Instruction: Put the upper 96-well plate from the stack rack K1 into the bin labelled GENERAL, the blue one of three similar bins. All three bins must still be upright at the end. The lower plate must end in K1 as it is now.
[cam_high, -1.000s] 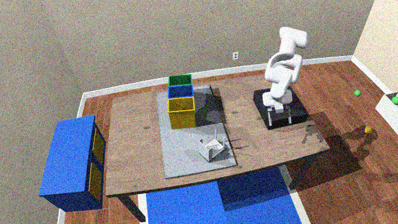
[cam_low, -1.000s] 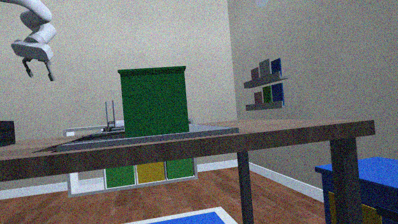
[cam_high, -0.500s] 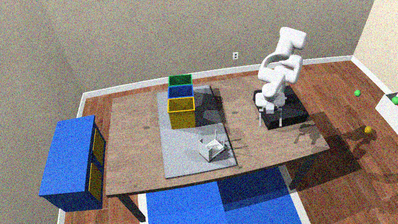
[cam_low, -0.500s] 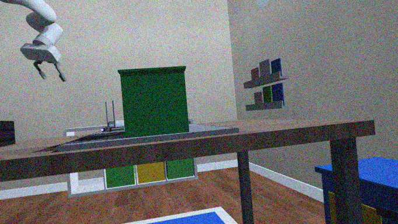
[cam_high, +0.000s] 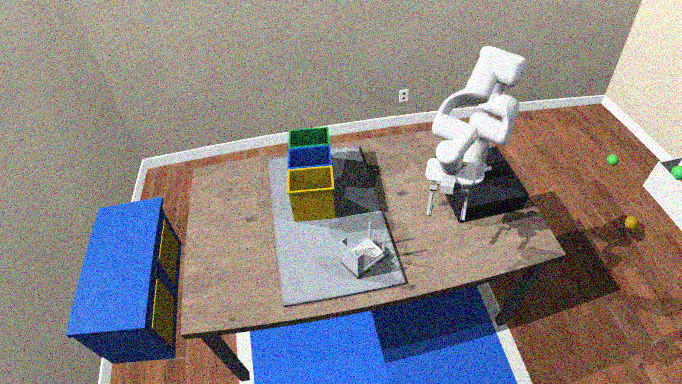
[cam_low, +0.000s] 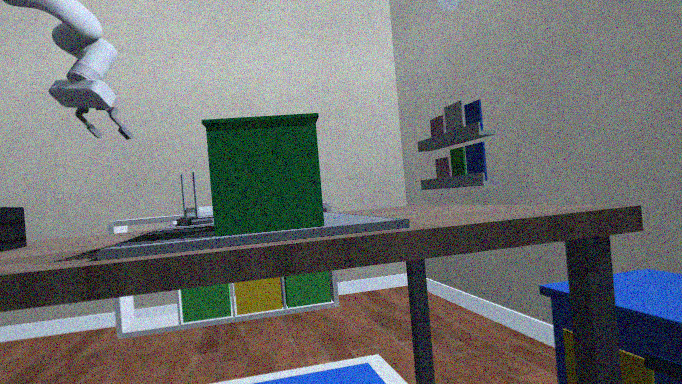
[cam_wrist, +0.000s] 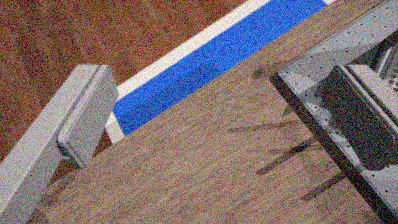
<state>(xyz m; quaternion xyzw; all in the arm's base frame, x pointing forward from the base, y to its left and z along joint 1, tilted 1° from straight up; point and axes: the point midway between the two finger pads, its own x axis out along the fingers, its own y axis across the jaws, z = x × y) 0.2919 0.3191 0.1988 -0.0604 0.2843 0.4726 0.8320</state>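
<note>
The upper 96-well plate (cam_high: 369, 248), white and rectangular, sits in the open-topped pale grey stack rack K1 (cam_high: 351, 262) (cam_low: 188, 220), nearest on the grey board (cam_high: 320, 280) (cam_low: 360, 228). Beyond, the gripper (cam_high: 446, 216) (cam_low: 113, 136) (cam_wrist: 227, 117) hangs well apart from it, fingers spread, holding nothing. Then come three upright, square-mouthed bins in a row: yellow bin (cam_high: 314, 206), blue bin (cam_high: 310, 147), green bin (cam_high: 309, 129) (cam_low: 265, 175). Any lettering is too blurred to read.

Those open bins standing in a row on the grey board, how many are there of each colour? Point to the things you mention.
Green bin (cam_high: 309, 137) (cam_low: 265, 175): 1
Blue bin (cam_high: 310, 157): 1
Yellow bin (cam_high: 313, 205): 1
Total: 3
</note>
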